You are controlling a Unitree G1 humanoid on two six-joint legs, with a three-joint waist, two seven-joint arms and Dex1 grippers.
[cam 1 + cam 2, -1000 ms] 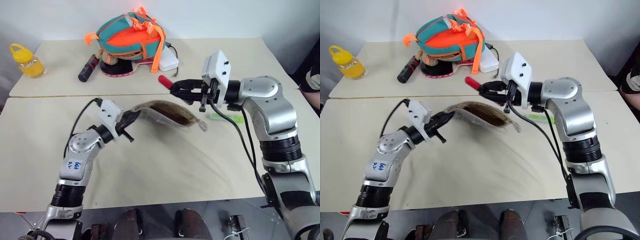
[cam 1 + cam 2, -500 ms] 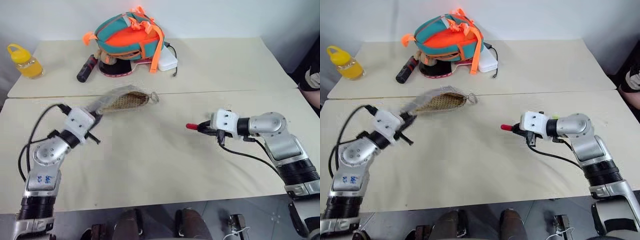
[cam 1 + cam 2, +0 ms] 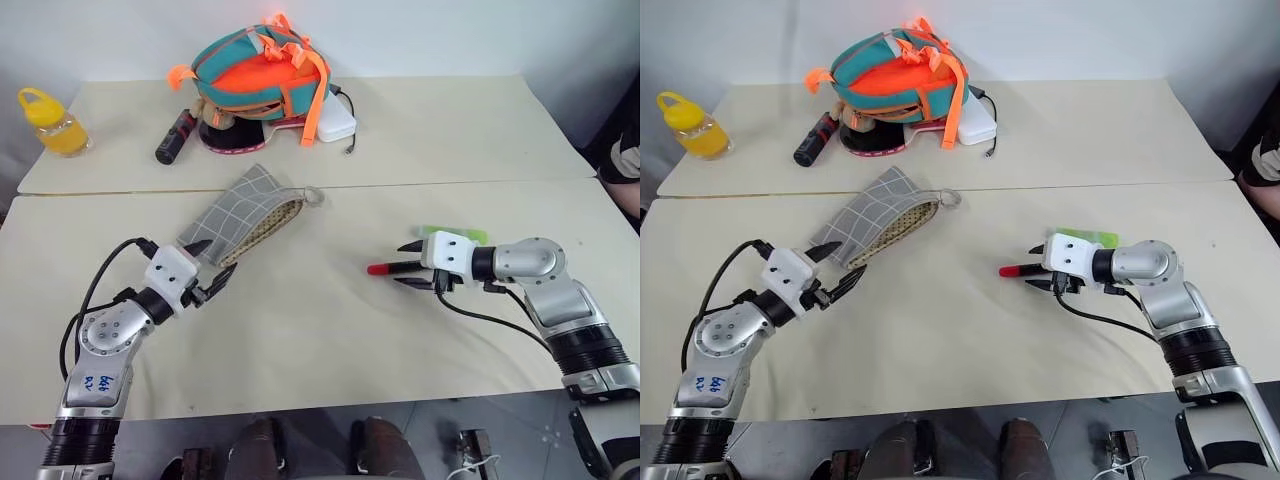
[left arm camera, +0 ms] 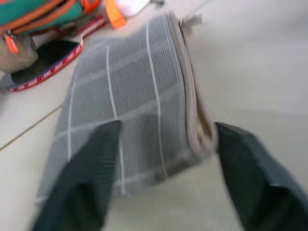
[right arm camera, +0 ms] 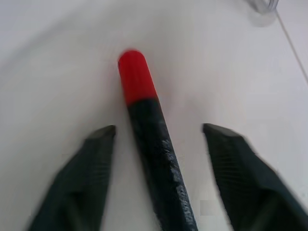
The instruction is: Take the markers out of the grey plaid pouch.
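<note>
While both claws sit spread wide, my left gripper (image 3: 214,268) straddles the near end of the grey plaid pouch (image 3: 243,212) and my right gripper (image 3: 409,265) brackets the red marker (image 3: 384,268) lying loose. One nudge could roll it. Two markers out: red, plus the green marker (image 3: 452,234) behind. One backpack (image 3: 262,75) further back.

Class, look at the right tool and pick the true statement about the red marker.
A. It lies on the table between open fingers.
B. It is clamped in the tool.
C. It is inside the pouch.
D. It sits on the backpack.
A: the red marker lies on the table, with the right tool spread open around it and touching neither side.
</note>
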